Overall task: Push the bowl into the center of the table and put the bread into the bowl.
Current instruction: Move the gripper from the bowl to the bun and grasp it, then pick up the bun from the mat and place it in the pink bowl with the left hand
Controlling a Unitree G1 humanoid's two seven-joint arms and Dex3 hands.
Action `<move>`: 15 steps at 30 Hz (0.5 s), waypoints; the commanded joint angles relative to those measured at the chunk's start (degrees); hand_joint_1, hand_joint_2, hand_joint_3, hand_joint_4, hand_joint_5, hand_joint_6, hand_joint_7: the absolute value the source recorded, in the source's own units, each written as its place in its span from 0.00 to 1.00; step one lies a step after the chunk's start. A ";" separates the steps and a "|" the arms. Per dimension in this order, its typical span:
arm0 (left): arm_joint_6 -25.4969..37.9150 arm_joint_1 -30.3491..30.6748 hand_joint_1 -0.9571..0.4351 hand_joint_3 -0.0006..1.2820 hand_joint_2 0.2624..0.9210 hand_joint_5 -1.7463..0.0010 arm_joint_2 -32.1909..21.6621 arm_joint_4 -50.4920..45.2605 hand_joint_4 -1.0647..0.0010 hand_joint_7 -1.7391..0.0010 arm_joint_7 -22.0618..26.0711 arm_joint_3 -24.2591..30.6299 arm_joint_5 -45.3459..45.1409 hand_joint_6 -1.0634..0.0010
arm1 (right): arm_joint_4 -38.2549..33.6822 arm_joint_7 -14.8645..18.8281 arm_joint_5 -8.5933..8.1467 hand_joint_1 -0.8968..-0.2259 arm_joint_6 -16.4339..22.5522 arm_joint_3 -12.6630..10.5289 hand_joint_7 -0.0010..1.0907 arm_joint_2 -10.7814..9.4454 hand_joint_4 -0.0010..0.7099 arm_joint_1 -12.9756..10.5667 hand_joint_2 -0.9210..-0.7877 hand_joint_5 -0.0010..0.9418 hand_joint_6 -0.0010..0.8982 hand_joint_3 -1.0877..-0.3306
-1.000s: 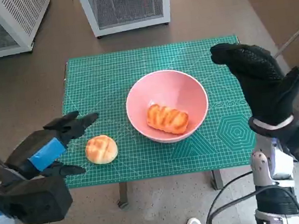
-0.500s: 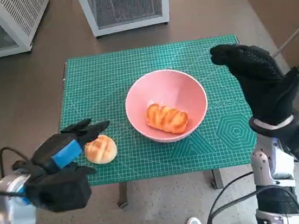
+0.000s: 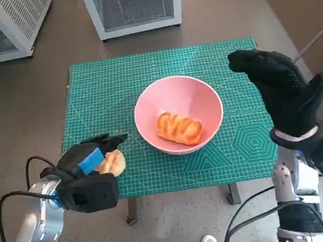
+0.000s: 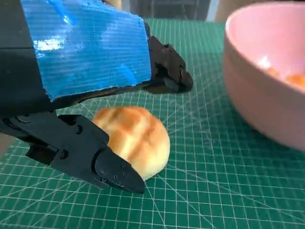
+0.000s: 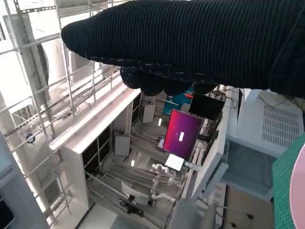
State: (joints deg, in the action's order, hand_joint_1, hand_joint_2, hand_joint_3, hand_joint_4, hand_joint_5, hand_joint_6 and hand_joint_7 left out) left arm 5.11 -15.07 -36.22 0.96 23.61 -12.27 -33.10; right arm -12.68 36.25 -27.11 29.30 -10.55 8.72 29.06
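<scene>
While the pink bowl (image 3: 179, 114) sits near the middle of the green cutting mat (image 3: 121, 79), I take it as my landmark for everything else. Inside the bowl lies one elongated, glazed bread roll (image 3: 179, 127), resting on the inner wall on the side toward the robot. A second piece, the round bun (image 4: 134, 139), lies on the mat outside the bowl, on the robot's left of it and a little nearer the robot, clearly apart from the bowl's wall. My left hand (image 3: 89, 164) is over that bun with its fingers apart: in the left wrist view one finger reaches past the bun's far side and another lies low against its near side, but I cannot confirm a closed grip, so I treat the hand as wide and holding nothing. My right hand (image 3: 282, 91) stands raised on the robot's right of the bowl, fingers extended upward, empty. I judge the bun to be light, soft and easily dented, with a scored crust that should not slip; I would take it across its widest part, from opposite sides, with gentle pressure only. I judge the bowl rigid and smooth, deep enough to accept the bun beside the roll.
</scene>
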 commanded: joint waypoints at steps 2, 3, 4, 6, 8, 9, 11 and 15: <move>-0.61 -1.10 0.75 0.02 0.92 0.95 0.10 1.78 0.31 0.91 -1.28 -0.76 -1.32 0.29 | -0.49 0.29 0.15 0.71 -0.50 -0.04 0.51 0.29 0.57 -1.41 0.00 0.00 0.10 0.86; -0.64 -1.13 0.75 0.02 0.92 0.95 0.11 1.84 0.30 0.90 -1.32 -0.77 -1.34 0.28 | -0.49 0.29 0.15 0.71 -0.50 -0.04 0.51 0.30 0.57 -1.41 0.00 0.00 0.10 0.86; -0.66 -1.14 0.75 0.02 0.93 0.95 0.12 1.88 0.29 0.90 -1.35 -0.79 -1.35 0.27 | -0.49 0.29 0.15 0.71 -0.50 -0.03 0.51 0.30 0.57 -1.42 0.00 0.00 0.10 0.86; -0.71 -1.16 0.75 0.02 0.93 0.95 0.11 1.93 0.28 0.90 -1.41 -0.80 -1.36 0.27 | -0.49 0.29 0.15 0.71 -0.50 -0.03 0.51 0.30 0.57 -1.42 0.00 0.00 0.10 0.86; -4.48 -1.74 0.74 0.02 0.94 0.84 -0.39 5.51 0.27 0.79 -5.29 -0.94 -2.16 0.29 | -0.34 0.19 0.30 0.71 -0.49 -0.06 0.51 0.38 0.57 -1.72 0.00 0.00 0.10 0.86; -5.71 -1.94 0.72 0.03 0.96 0.65 -0.59 6.67 0.29 0.62 -6.61 -0.92 -2.45 0.35 | -0.30 0.15 0.36 0.71 -0.48 -0.09 0.51 0.44 0.57 -1.82 0.00 0.00 0.10 0.86; -6.91 -2.14 0.71 0.05 0.98 0.49 -0.85 7.71 0.31 0.48 -7.76 -0.75 -2.57 0.40 | -0.29 0.08 0.45 0.71 -0.45 -0.12 0.51 0.48 0.57 -1.87 0.00 0.00 0.10 0.85; -8.21 -2.23 0.69 0.06 0.99 0.34 -1.36 8.24 0.34 0.37 -8.74 -0.05 -2.46 0.43 | -0.42 0.01 0.60 0.72 -0.37 -0.10 0.51 0.41 0.57 -1.80 0.00 0.00 0.09 0.85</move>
State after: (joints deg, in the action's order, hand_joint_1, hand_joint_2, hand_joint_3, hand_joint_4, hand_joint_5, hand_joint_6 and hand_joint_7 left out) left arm -1.69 -16.99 -36.50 8.33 15.89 -12.85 -35.30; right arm -12.66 36.24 -26.87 29.31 -10.60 8.81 28.46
